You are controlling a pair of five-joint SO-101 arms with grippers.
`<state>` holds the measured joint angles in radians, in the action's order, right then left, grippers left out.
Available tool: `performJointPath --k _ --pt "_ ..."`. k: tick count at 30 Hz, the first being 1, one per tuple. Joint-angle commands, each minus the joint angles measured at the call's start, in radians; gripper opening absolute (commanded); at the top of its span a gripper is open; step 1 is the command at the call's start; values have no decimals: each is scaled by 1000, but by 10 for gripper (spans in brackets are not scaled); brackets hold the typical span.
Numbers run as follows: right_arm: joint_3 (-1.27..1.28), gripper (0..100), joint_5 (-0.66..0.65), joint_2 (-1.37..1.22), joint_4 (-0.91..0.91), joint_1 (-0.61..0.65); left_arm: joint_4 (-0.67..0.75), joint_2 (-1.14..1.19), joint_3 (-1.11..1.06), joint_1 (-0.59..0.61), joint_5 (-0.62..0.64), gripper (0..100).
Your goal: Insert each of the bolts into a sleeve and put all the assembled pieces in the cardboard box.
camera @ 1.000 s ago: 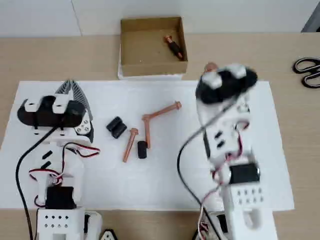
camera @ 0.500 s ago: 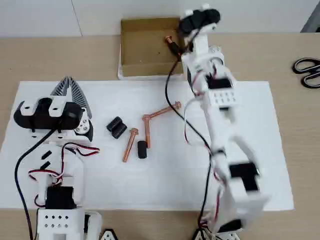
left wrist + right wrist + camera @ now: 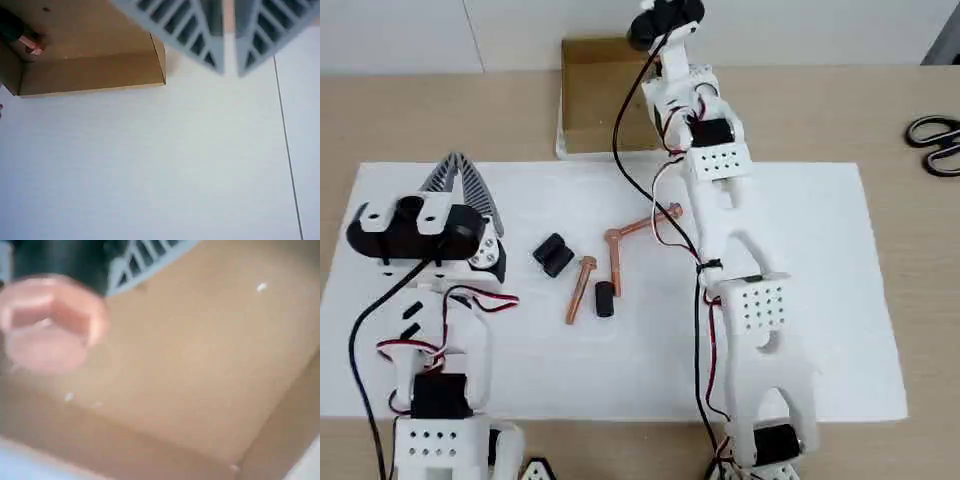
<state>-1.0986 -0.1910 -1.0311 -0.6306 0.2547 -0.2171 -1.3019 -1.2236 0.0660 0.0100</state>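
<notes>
white arms [image 3: 757,312] | black motors [image 3: 415,232] | black, red cables [image 3: 616,125] | grey ribbed hand [image 3: 457,161]

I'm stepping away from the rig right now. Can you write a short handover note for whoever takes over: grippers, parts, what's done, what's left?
Left gripper: shut and empty, over the left side of the paper.
Right gripper: down at the box; whether it is open or shut cannot be told.
A bolt head is close by it; whether it is held or released is unclear.
Loose on the paper: three bolts and three sleeves.
Done: two bolts, seemingly sleeved, are at the box.
Left: sleeve the three loose bolts and box them.
</notes>
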Motion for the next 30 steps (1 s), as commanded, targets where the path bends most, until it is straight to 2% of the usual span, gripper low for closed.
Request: performJointPath --k 1,6,14,21,30 --pt "-164 5 -86 -73 2 5 21 -11 -4 -2 8 5" --pt "-301 6 -172 -232 2 19 21 -11 -16 -2 8 5" --pt "-477 11 -178 -375 2 67 23 -11 -16 -2 8 5" --pt "-479 185 -180 -394 -7 70 23 -11 -16 -2 8 5" --pt "-486 191 -180 -384 -7 68 25 -11 -16 -2 8 5"
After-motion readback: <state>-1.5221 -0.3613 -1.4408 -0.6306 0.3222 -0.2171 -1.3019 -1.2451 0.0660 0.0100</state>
